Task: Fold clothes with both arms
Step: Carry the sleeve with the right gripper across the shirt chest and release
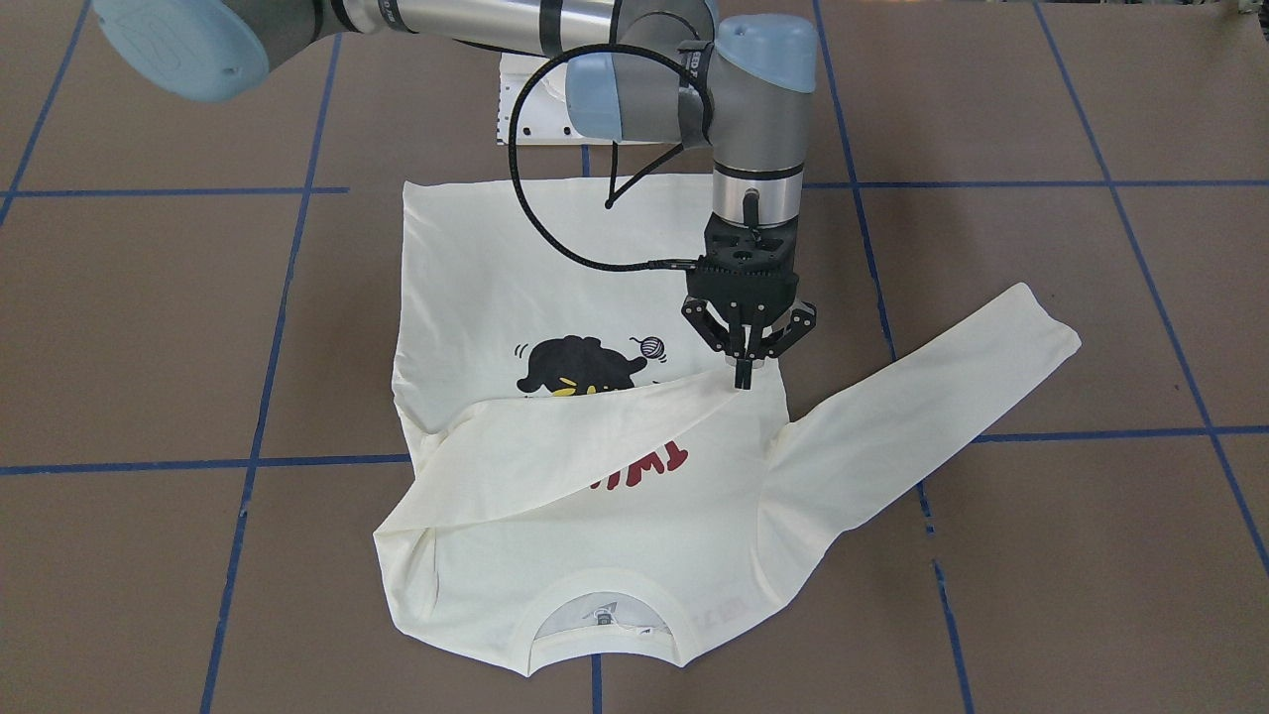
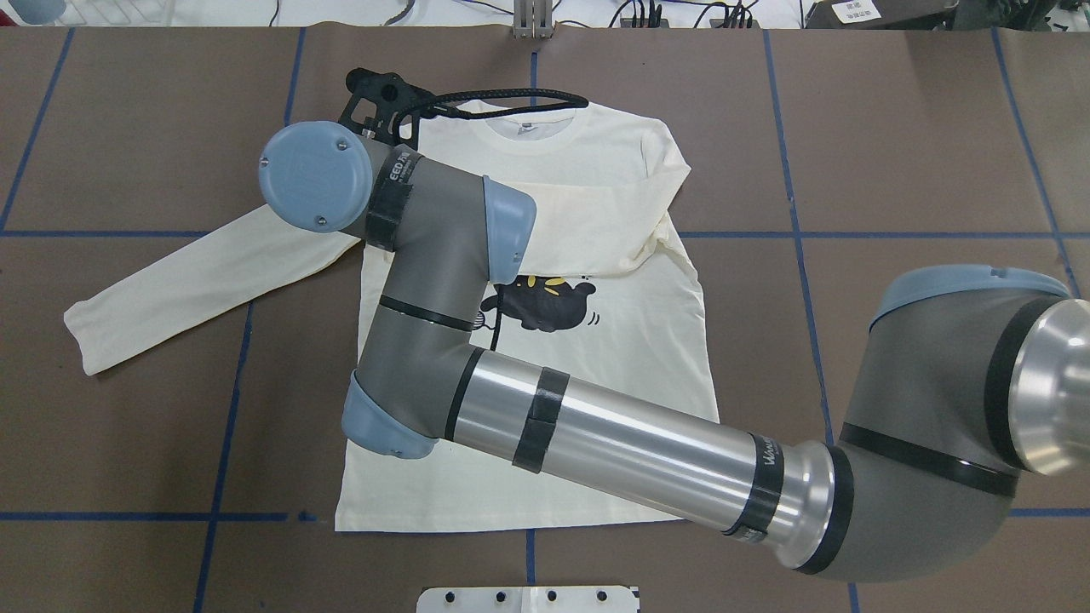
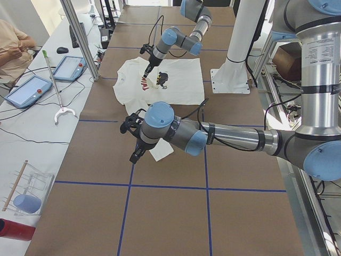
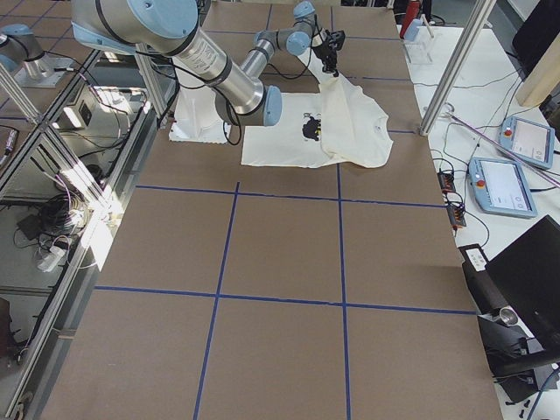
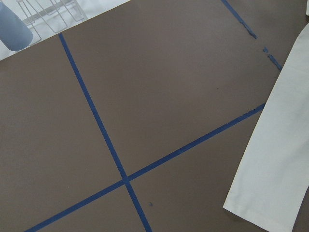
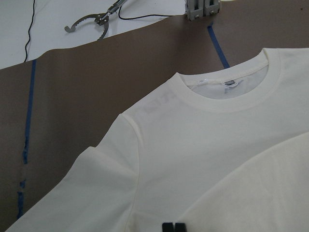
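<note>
The cream long-sleeved shirt (image 1: 496, 288) lies print side up on the brown table, collar toward the far edge. My right arm (image 2: 596, 434) reaches across it. The right gripper (image 1: 744, 379) is shut on the cuff of the right sleeve (image 1: 575, 446), which is drawn diagonally over the red lettering. Its fingertips (image 6: 168, 226) show at the bottom of the right wrist view, below the collar (image 6: 227, 96). The other sleeve (image 2: 204, 281) lies stretched out flat. My left gripper (image 3: 134, 157) hangs over the table beside that sleeve's cuff (image 3: 161, 152); it is open.
The white base pedestal (image 2: 528, 598) stands at the table's near edge. A side bench holds tablets (image 3: 26, 90), a grabber tool (image 3: 53, 80) and a rack with a blue cup (image 5: 14, 29). A person (image 3: 13, 42) sits there. Blue tape lines (image 1: 268, 327) cross the table.
</note>
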You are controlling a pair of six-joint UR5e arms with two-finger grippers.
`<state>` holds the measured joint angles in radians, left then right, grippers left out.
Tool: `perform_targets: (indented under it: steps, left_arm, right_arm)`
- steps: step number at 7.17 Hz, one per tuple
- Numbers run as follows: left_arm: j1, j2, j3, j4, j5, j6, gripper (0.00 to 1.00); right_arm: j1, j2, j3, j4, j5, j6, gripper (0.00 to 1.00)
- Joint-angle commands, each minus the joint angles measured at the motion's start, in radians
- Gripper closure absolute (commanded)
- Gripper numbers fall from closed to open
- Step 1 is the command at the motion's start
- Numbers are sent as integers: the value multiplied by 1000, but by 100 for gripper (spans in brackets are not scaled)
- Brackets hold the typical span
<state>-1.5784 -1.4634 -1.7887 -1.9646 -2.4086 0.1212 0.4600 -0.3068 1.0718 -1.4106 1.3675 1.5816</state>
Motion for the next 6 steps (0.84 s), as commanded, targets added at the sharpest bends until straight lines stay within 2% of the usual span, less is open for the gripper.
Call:
perform_targets:
  steps: [1, 2, 3, 4, 5, 6]
  left_arm:
    - [1, -2, -3, -4, 2, 0, 0]
    - [2, -18, -23, -19, 3, 0, 0]
    - [3, -34, -18, -87, 6, -5, 0]
    - [5, -79, -2, -109, 8, -38, 0]
    - [11, -103, 9, -135, 6, -140, 0]
    - [37, -104, 3, -193, 5, -196, 0]
  right_arm:
    - [2, 92, -99, 6, -5, 63, 0]
    - [8, 94, -99, -13, 21, 63, 0]
    - [37, 92, -98, -66, 83, 61, 0]
    - [84, 75, -79, -102, 188, 46, 0]
    - [138, 22, -17, -123, 293, -25, 0]
    - [181, -67, 110, -186, 349, -123, 0]
